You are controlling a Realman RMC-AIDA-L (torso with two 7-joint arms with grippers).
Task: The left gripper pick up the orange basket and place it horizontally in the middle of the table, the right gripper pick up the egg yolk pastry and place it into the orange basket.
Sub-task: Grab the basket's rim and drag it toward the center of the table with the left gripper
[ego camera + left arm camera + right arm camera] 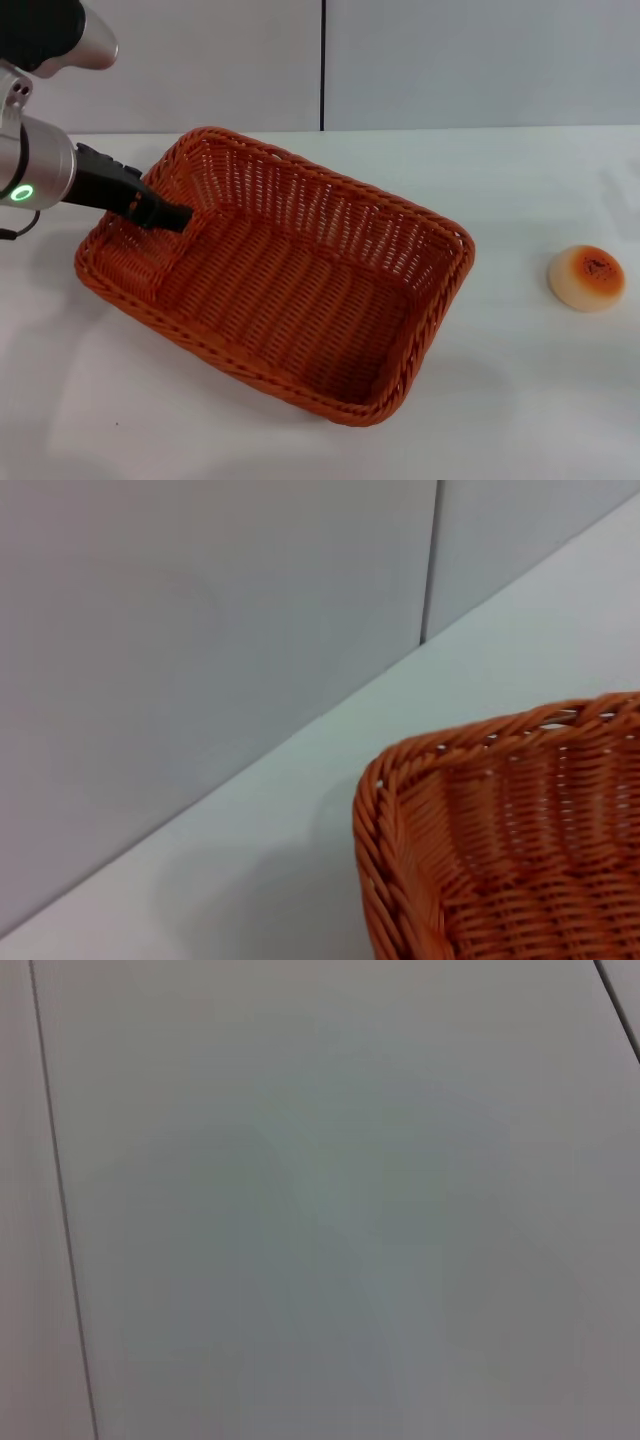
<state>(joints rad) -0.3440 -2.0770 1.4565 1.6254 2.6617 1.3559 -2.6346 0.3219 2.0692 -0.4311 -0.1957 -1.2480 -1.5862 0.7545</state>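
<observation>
Left gripper (172, 214) pinches the basket (290, 275) wall at its 10 o'clock corner; swing it square to mid-table (520, 400), keeping clear of the pastry (587, 277) at 3 o'clock.

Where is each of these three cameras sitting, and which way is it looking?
Head view: on the robot's head, looking forward and down at the table, orange basket and egg yolk pastry; the left gripper reaches the basket's wall.
Left wrist view: on the left arm, facing a basket corner and the wall; no gripper shows.
Right wrist view: on the right arm, facing only a plain panelled surface.
Head and left wrist views share the basket.
</observation>
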